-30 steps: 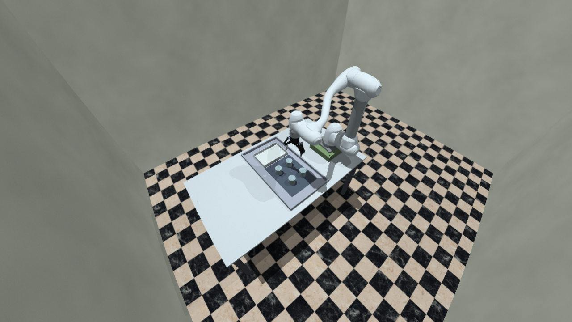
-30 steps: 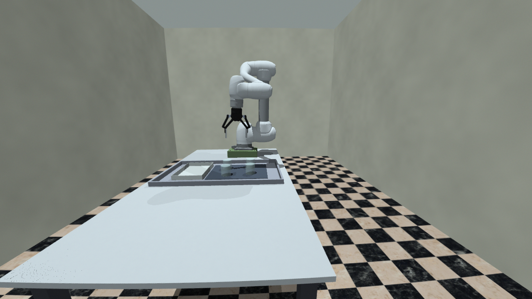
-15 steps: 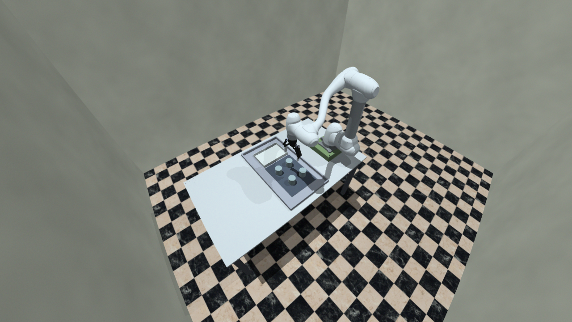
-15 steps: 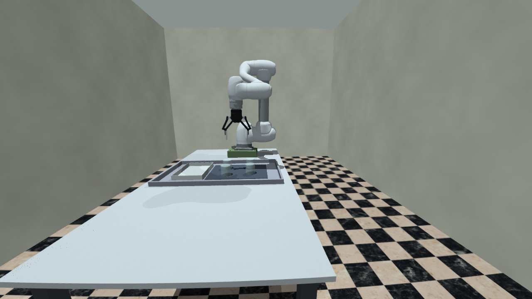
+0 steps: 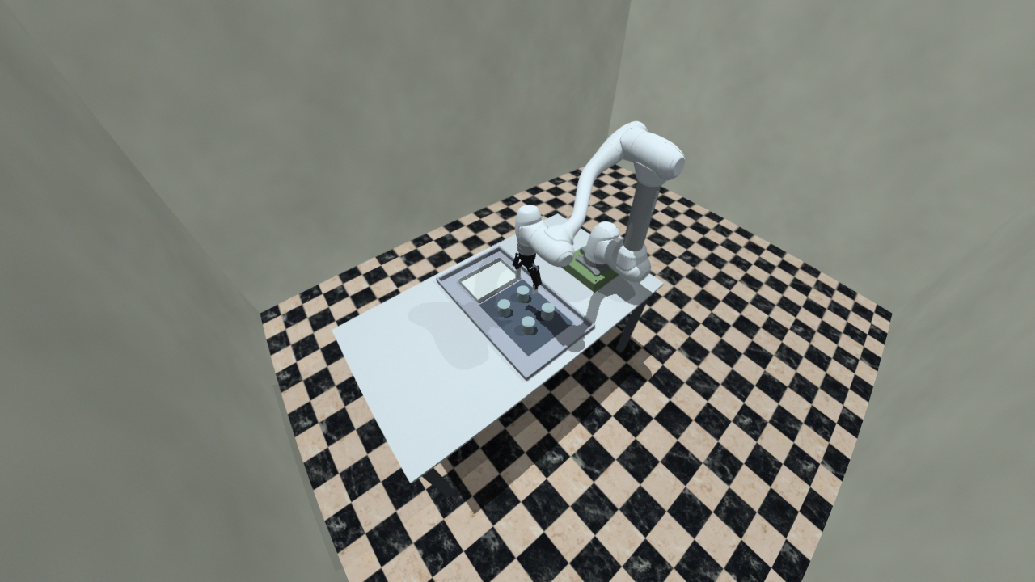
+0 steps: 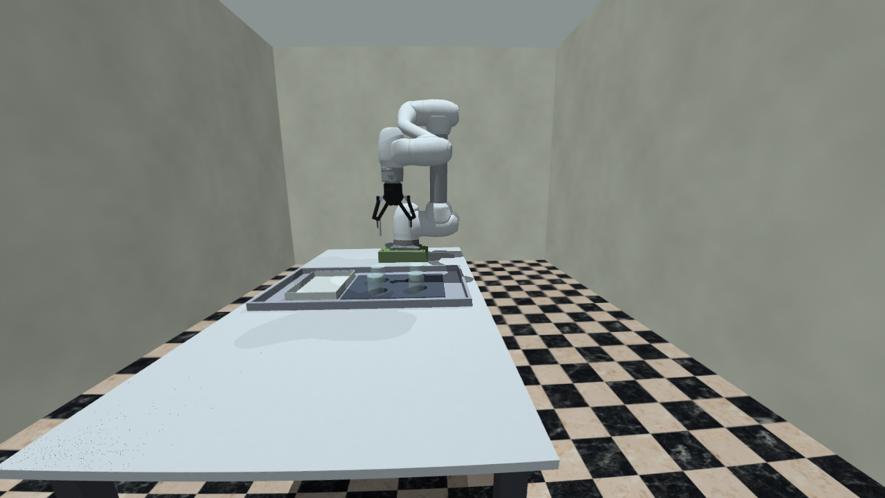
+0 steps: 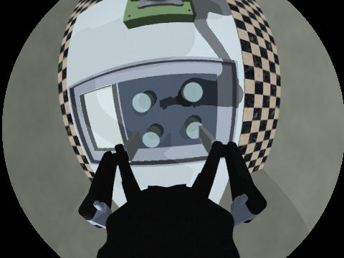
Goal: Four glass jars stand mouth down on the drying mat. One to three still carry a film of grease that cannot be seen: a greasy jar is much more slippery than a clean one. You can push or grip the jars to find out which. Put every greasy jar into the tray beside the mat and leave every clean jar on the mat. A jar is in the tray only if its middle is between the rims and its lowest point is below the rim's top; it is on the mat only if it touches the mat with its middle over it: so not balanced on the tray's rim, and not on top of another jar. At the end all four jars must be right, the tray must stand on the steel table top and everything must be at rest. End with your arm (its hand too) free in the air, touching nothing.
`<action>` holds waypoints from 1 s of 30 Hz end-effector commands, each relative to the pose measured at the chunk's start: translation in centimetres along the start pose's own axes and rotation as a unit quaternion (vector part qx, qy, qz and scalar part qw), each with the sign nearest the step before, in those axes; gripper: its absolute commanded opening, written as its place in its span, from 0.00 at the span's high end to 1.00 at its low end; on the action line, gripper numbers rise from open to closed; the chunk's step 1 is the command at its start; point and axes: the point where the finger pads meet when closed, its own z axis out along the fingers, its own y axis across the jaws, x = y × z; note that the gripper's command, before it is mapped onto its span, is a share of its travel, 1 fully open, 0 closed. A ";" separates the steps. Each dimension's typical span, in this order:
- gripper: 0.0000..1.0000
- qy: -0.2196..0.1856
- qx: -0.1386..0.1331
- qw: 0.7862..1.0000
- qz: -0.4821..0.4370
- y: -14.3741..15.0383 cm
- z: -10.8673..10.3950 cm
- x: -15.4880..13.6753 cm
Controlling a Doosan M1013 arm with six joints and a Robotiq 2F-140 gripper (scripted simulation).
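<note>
Green base block (image 5: 600, 283) (image 6: 402, 255) (image 7: 159, 19) cropped (wrist view, at the top edge)

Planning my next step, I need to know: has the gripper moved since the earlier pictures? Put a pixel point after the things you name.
Yes: in the top view, the gripper (image 5: 526, 284) (image 6: 395, 230) (image 7: 169, 134) has shifted away from the green base block (image 5: 597, 284) (image 6: 402, 255) (image 7: 161, 18).
</note>
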 end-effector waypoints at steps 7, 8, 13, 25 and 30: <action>1.00 0.000 0.000 1.000 0.000 0.0 0.0 0.0; 1.00 0.000 0.000 1.000 0.000 0.0 0.0 0.0; 1.00 0.000 0.000 1.000 0.000 0.0 0.0 0.0; 1.00 0.000 0.000 1.000 0.000 0.0 2.5 0.0; 1.00 0.000 0.000 1.000 0.000 0.0 4.9 0.0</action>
